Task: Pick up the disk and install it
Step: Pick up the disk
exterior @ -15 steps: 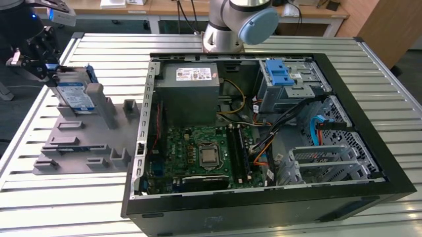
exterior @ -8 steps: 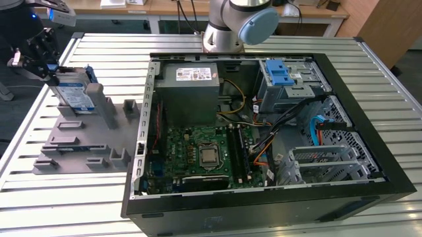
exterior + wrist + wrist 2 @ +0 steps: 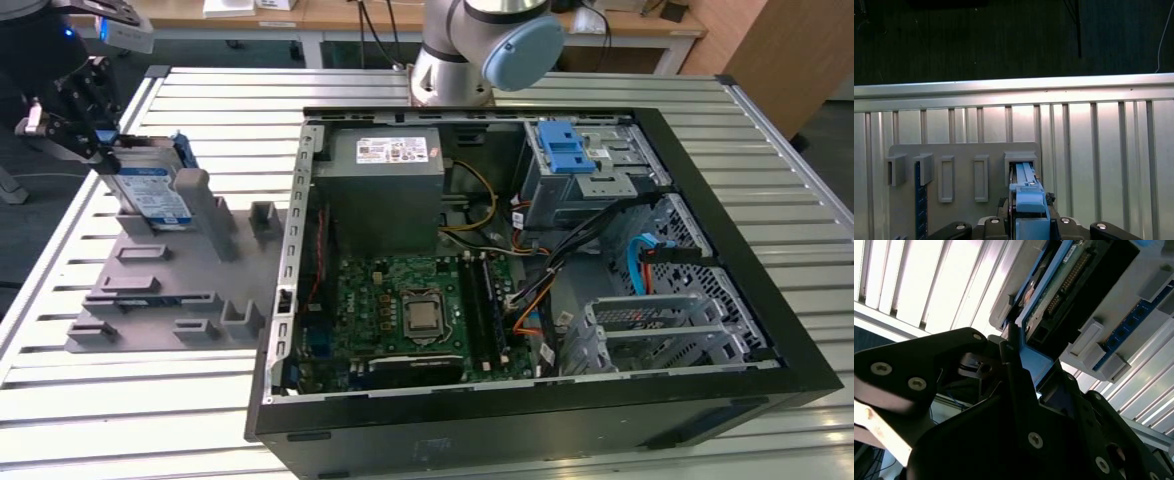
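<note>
The disk (image 3: 150, 195) stands on edge in a slot at the far end of the grey holder plate (image 3: 174, 290), at the exterior view's left. It is silver with a blue-and-white label and blue plastic rails. My gripper (image 3: 100, 148) is at its upper end. In both wrist views the black fingers close around the blue rail tab of the disk (image 3: 1026, 192) (image 3: 1069, 285), so the gripper (image 3: 1013, 342) looks shut on it. The disk's lower part still sits inside the holder slot (image 3: 1020, 160).
An open computer case (image 3: 534, 440) lies on the slatted metal table (image 3: 747, 130), with a motherboard, power supply and a drive bay with a blue latch (image 3: 567, 150). The arm's base (image 3: 461, 60) stands behind the case. The holder plate carries several other slots and a blue strip (image 3: 917, 200).
</note>
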